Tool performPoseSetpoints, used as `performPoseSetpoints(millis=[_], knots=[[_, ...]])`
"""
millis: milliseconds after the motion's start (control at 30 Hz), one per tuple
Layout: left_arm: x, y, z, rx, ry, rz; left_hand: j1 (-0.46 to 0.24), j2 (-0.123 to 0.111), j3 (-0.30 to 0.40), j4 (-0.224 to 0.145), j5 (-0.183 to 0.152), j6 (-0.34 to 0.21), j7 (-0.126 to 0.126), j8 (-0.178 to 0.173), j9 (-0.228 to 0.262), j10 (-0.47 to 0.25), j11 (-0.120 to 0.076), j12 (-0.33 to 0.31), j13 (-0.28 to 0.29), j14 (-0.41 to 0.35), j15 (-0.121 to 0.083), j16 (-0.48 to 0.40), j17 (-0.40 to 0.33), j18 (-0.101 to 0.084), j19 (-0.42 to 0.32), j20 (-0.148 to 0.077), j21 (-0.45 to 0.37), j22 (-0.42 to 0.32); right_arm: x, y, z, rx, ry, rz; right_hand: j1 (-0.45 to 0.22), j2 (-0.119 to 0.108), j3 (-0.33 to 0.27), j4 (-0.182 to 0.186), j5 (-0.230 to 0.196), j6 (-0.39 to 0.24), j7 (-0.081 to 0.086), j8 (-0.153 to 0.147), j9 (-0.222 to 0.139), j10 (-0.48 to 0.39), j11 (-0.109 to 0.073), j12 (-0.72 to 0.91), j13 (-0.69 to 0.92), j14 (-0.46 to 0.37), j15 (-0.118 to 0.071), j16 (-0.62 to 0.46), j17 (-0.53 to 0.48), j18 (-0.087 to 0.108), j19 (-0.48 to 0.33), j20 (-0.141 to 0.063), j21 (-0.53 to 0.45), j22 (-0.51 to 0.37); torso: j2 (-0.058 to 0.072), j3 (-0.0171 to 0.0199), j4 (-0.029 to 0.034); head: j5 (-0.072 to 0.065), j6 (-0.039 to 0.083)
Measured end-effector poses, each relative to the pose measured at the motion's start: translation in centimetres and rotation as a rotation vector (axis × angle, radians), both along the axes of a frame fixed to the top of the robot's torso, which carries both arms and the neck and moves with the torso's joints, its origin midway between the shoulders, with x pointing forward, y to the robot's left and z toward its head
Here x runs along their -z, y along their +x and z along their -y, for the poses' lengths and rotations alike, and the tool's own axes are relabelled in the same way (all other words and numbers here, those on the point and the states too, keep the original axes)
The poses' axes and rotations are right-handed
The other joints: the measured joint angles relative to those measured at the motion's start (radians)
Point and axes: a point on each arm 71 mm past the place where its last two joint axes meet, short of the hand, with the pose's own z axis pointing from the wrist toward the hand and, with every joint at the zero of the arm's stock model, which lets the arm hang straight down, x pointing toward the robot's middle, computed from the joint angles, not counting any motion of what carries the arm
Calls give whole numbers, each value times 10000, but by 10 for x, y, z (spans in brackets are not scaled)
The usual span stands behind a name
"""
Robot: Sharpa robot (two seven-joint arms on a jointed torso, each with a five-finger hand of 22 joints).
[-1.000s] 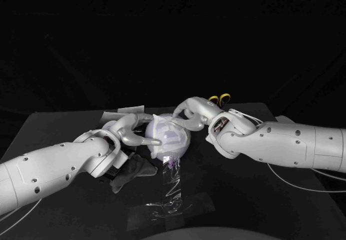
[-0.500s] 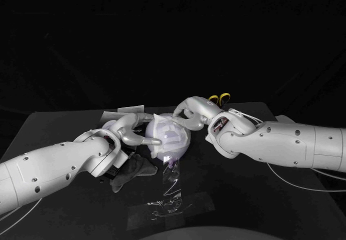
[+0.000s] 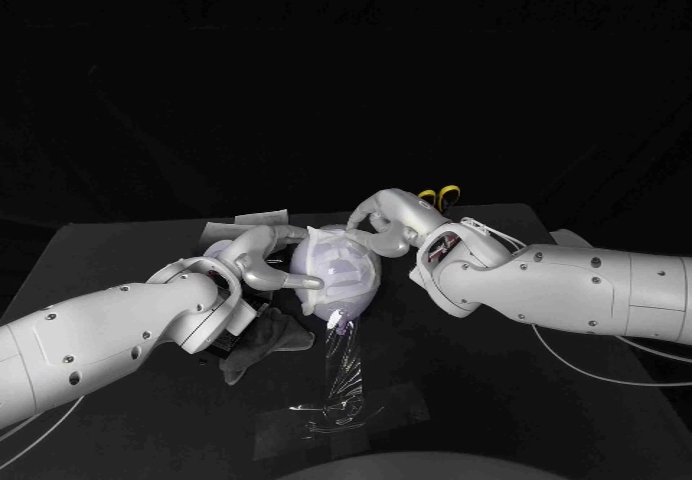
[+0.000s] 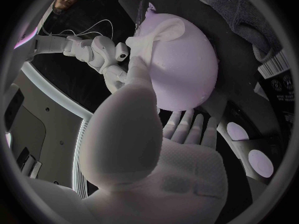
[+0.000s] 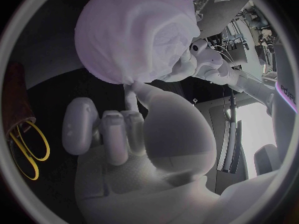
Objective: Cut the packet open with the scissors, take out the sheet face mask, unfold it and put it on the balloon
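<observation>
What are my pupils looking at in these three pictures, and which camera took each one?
A robot with two white arms and silver hands works at a black table. The square picture looks down from its head. The round ones come from cameras at each wrist. The left hand holds a pale balloon between thumb and fingers, and a white sheet mask lies over it. The right hand touches the mask from the far side; whether it pinches it, I cannot tell. On the table lie yellow-handled scissors, a dark cloth and a clear film.
</observation>
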Motion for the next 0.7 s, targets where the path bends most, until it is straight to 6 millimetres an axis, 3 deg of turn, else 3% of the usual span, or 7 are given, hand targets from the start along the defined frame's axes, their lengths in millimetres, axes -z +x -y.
performPoseSetpoints(millis=[267, 700], knots=[[0, 0, 0, 6, -7, -2, 0, 0, 0, 0, 0, 0, 0, 0, -2, 0, 0, 1, 0, 0, 0, 0, -1, -2, 0, 0, 0, 0, -1, 1, 3, 229, 261, 111, 88, -88, 287, -313, -2, 37, -40, 214, 8, -1, -1, -14, -8, -2, -1, 3, 0, -5, 34, -35, -1, -6, 0, 0, 0, -7, 4], [0, 0, 1, 3, -7, -10, 0, 0, 0, 0, 0, 0, 0, -13, -5, 0, 0, 2, 0, 0, 0, 0, -2, -4, -1, 0, 0, 0, 0, 7, 6, 418, 247, 131, 17, -22, 349, -339, -6, 26, -66, 320, 8, -2, 0, 2, 0, 32, -36, 9, 8, -6, 34, -35, -2, 0, 0, -1, 1, -12, -14]])
